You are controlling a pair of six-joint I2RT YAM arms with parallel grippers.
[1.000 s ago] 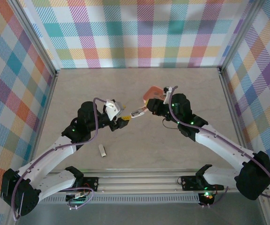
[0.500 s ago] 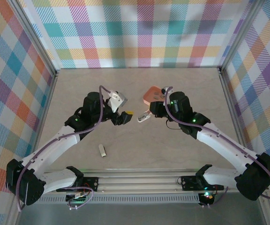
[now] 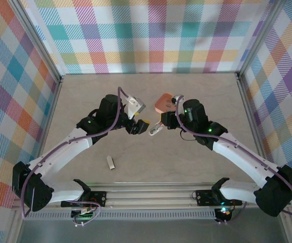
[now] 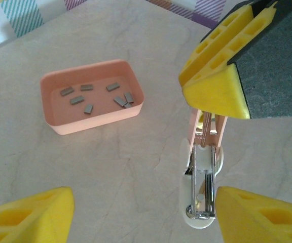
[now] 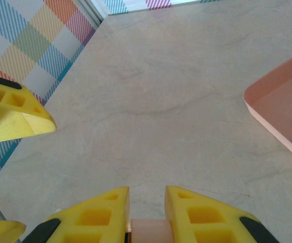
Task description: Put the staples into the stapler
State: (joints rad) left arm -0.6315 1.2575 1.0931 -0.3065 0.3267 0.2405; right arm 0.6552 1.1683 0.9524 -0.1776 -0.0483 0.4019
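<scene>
Two robot arms are seen meeting over the middle of a pale marbled worktop (image 3: pixel 196 86), which is walled in by bright plaid panels. The right end effector (image 5: pixel 147 196) is closed narrowly on the stapler (image 4: pixel 203 172), whose pink rear end is pinched between the yellow fingers (image 5: pixel 98 215). The stapler's free end is pointed toward the left end effector (image 3: pixel 140 126). The stapler is hinged open (a pale inner channel and a bright metal rail are shown along its length in the left wrist view).

The left end effector is spread wide and nothing is held in it. Its two yellow fingertips are set to either side of the stapler's free end, one of them just beside it; whether that tip touches cannot be told.

The staples (image 4: pixel 76 100), several small grey strips, are scattered flat inside a salmon tray (image 4: pixel 93 121). The tray is found ahead of the left end effector and off to its left, and ahead of the right end effector to its right.

A grey-white piece (image 3: pixel 110 162) is seen lying on the worktop behind the left end effector, well apart from it.
</scene>
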